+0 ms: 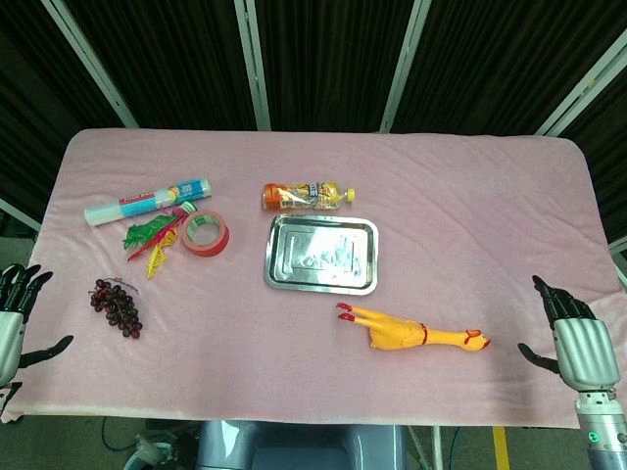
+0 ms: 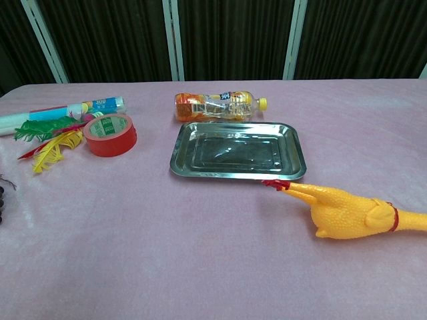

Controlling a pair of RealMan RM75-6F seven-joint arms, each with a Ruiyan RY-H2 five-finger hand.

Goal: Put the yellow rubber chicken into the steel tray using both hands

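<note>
Pink table (image 1: 470, 215): rubber chicken (image 1: 416, 334) left of right robot hand (image 1: 578, 343) (fingers apart, seemingly empty), well apart.

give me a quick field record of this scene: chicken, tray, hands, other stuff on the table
chicken: yellow rubber chicken lying flat on the pink cloth, near the steel tray's front edge, feet toward it
tray: steel tray, nothing in it
left hand: left hand at the table edge, holding nothing, fingers apart
right hand: right hand at the opposite edge, holding nothing
other: bottle, red tape roll, feathers, grapes, wrapped roll
</note>
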